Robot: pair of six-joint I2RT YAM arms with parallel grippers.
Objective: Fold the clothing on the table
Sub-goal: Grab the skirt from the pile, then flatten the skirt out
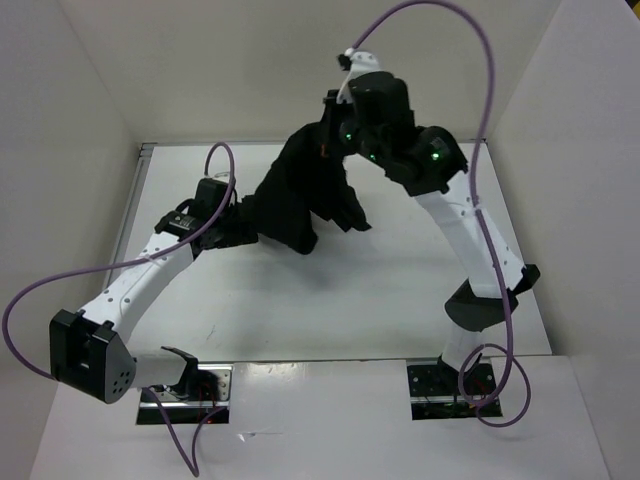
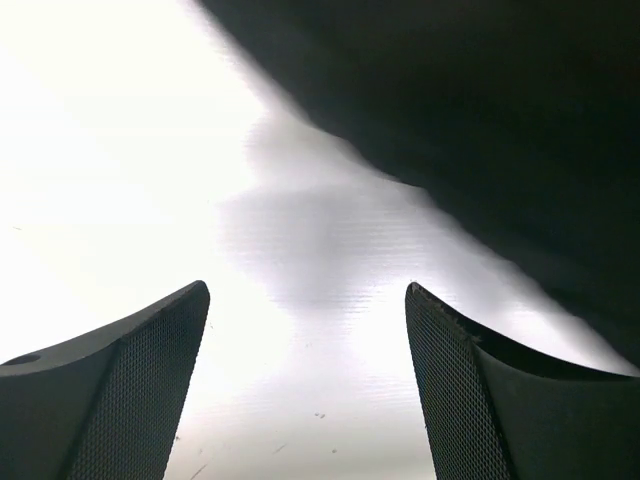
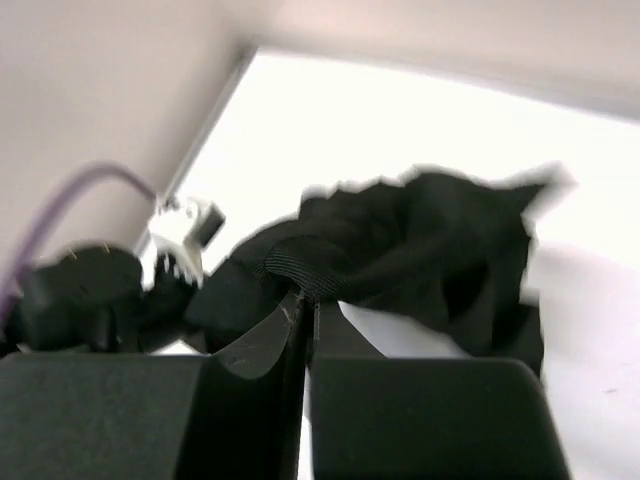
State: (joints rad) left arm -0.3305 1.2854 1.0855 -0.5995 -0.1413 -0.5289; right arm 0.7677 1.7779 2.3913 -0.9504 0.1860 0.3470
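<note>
The black clothing (image 1: 300, 195) hangs in a limp bunch over the far middle of the white table (image 1: 350, 300), its top pulled up off the surface. My right gripper (image 1: 330, 135) is shut on its ribbed upper edge; in the right wrist view the jaws (image 3: 308, 298) pinch that band and the rest of the clothing (image 3: 430, 240) sags below. My left gripper (image 1: 245, 222) is open, low beside the clothing's left edge. In the left wrist view its gripper (image 2: 305, 290) has only bare table between the fingers, with the clothing (image 2: 480, 120) dark at the upper right.
White walls (image 1: 90, 120) close the table on the left, back and right. Purple cables (image 1: 490, 80) loop above both arms. The arm bases (image 1: 185, 385) sit at the near edge. My left arm's wrist (image 3: 90, 290) shows in the right wrist view, left of the clothing.
</note>
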